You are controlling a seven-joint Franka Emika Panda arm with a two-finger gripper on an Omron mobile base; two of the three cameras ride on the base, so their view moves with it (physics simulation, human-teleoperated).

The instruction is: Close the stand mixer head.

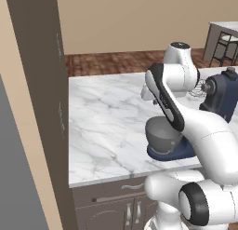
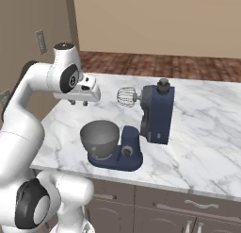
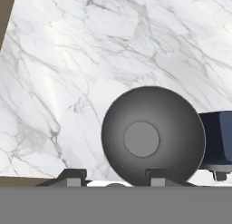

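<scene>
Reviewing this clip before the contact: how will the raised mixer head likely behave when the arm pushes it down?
The stand mixer head is tilted up behind the bowl, so it probably swings on a hinge rather than slides. Its boxy bulk suggests it is heavy and may drop quickly. The thin whisk looks bendable; the open pincer should push the block itself.

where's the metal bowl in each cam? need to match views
Left base view: bowl centre-right, partly behind the arm.
Right base view: bowl centre-left, on the navy base.
Hand view: bowl lower centre, seen from above.
Shared landmark: the marble counter.
</scene>
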